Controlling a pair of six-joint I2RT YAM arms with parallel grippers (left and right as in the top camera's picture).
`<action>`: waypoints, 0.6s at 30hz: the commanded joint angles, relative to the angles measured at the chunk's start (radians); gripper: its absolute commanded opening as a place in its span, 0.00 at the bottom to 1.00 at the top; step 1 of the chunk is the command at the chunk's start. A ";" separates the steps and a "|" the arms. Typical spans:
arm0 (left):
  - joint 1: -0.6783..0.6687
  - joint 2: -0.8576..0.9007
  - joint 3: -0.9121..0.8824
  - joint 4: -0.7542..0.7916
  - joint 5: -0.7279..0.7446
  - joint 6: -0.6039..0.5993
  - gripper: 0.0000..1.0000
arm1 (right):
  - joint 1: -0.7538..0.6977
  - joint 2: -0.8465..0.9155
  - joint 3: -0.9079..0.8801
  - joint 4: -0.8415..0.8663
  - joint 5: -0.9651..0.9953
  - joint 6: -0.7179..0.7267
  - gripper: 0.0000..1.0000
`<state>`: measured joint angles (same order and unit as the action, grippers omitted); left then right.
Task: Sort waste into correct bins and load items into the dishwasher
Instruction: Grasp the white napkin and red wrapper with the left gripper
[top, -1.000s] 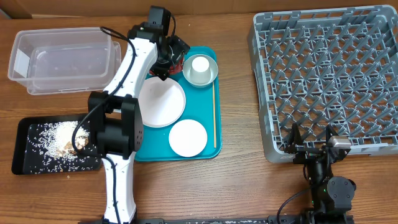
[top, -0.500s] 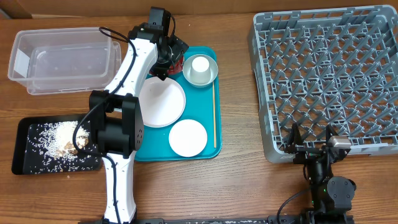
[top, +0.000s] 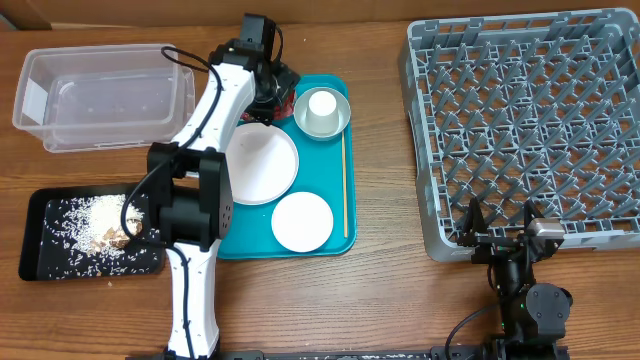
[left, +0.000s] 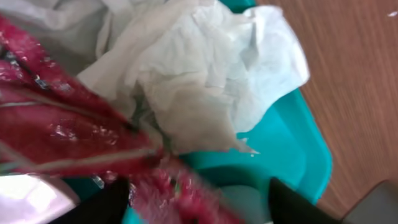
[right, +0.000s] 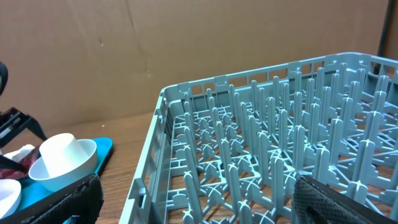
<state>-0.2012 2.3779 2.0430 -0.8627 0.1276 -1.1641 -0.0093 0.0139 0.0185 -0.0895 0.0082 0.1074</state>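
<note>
left end effector (top: 268, 92), fingers spread, sits over the red wrapper (left: 68, 134) and crumpled napkins (left: 205, 74) at the teal tray's (top: 320, 170) back-left corner. right end effector (top: 498, 232), also spread, sits just beside the dish rack's (top: 520, 120) near edge. tray and rack stand well apart on the table (top: 385, 300). the tray carries two plates, large (top: 262, 165) and smaller (top: 302, 221), one cup (top: 321, 103) inside one bowl (top: 340, 120), and one wooden stick (top: 344, 185). the clear tub (top: 40, 100) shows a few pale specks. the black tray (top: 40, 265) holds rice crumbs and scraps (top: 100, 225).

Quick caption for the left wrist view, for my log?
Crumpled white paper napkin and shiny red wrapper close up, teal plastic tray beneath.
</note>
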 joint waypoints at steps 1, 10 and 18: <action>-0.003 0.018 0.008 0.000 0.016 -0.003 0.53 | 0.003 -0.011 -0.010 0.007 0.013 -0.003 1.00; 0.005 -0.029 0.023 -0.082 0.062 -0.003 0.04 | 0.003 -0.011 -0.010 0.007 0.013 -0.003 1.00; 0.005 -0.137 0.023 -0.132 0.156 0.000 0.04 | 0.003 -0.011 -0.010 0.007 0.013 -0.003 1.00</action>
<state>-0.2008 2.3558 2.0434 -0.9890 0.2306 -1.1694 -0.0097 0.0139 0.0185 -0.0895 0.0086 0.1074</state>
